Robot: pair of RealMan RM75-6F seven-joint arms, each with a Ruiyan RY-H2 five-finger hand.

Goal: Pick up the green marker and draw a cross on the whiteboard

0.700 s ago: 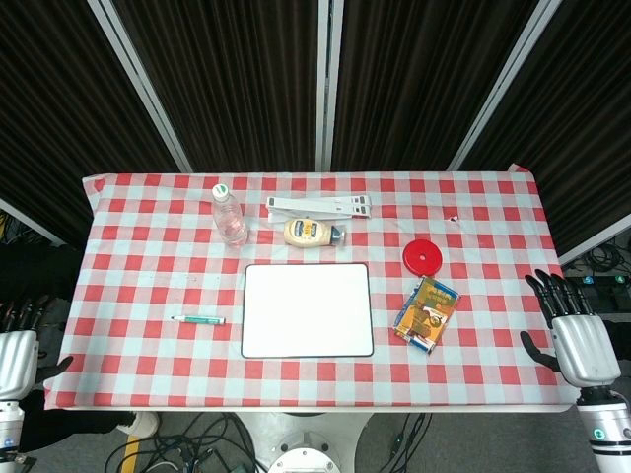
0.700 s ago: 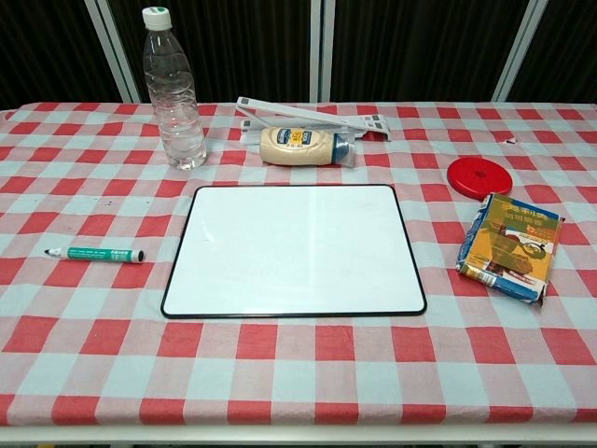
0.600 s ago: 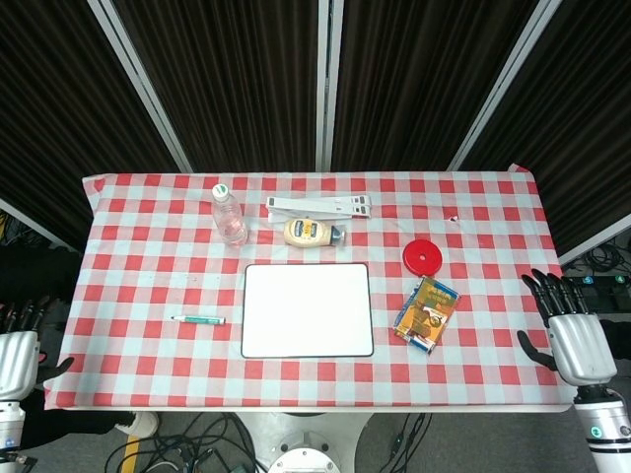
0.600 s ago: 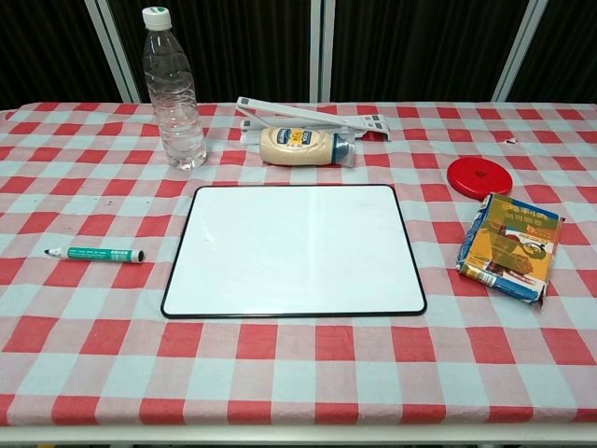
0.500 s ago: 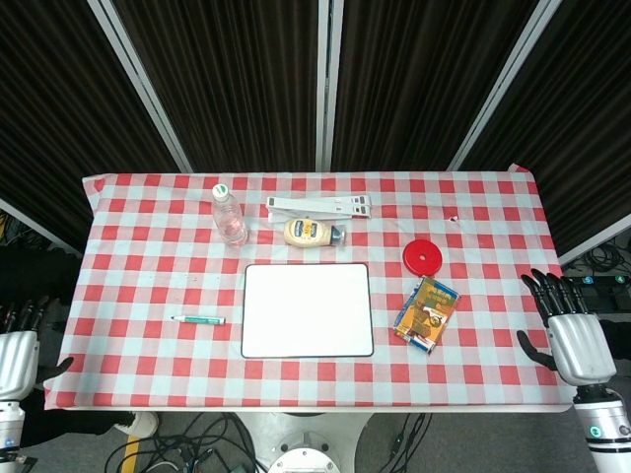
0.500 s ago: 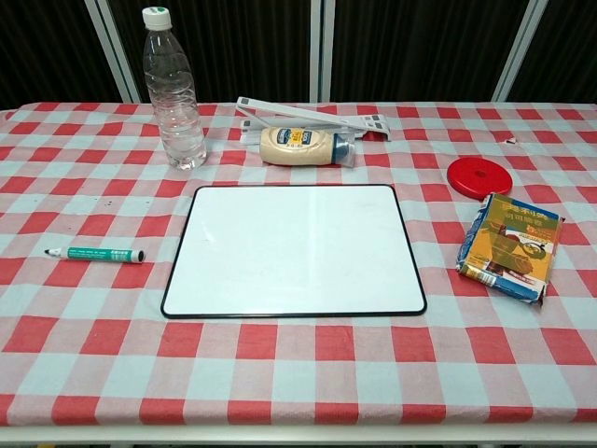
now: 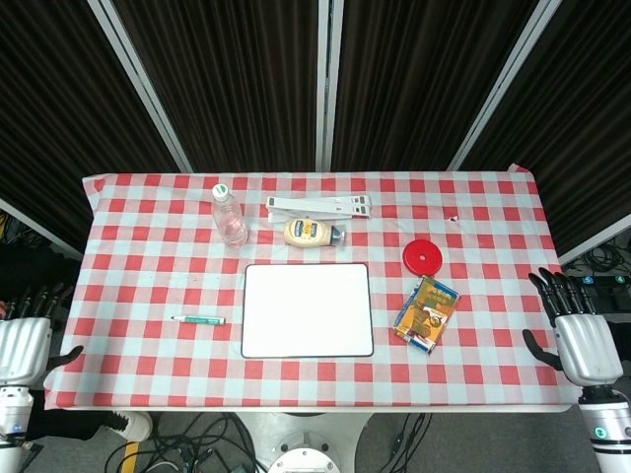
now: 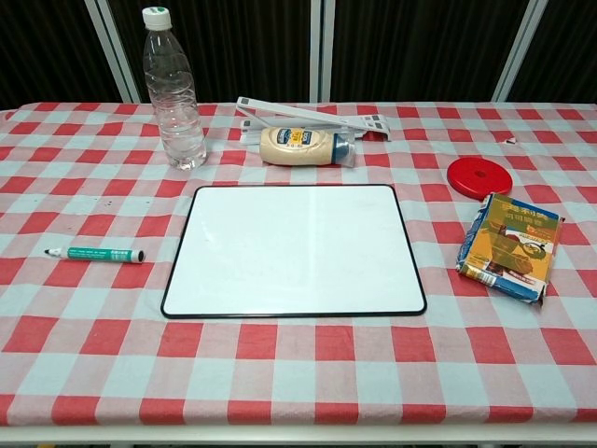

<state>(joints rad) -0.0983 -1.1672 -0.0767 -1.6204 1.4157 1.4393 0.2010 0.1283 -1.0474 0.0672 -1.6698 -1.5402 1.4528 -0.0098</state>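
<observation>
The green marker (image 7: 198, 319) (image 8: 95, 254) lies flat on the checked cloth, just left of the whiteboard (image 7: 308, 309) (image 8: 294, 248), whose surface is blank. My left hand (image 7: 24, 340) hangs off the table's left edge, fingers apart and holding nothing, well to the left of the marker. My right hand (image 7: 574, 330) hangs off the right edge, also with fingers spread and empty. The chest view shows neither hand.
Behind the whiteboard stand a clear water bottle (image 7: 229, 214) (image 8: 174, 91), a lying mayonnaise bottle (image 7: 312, 233) (image 8: 305, 147) and a white folded stand (image 7: 320, 205). To the right lie a red lid (image 7: 422, 255) (image 8: 478, 175) and a snack packet (image 7: 428, 313) (image 8: 509, 245).
My left hand has moved slightly in toward the table's left edge. The right hand has barely shifted. Nothing on the table moved.
</observation>
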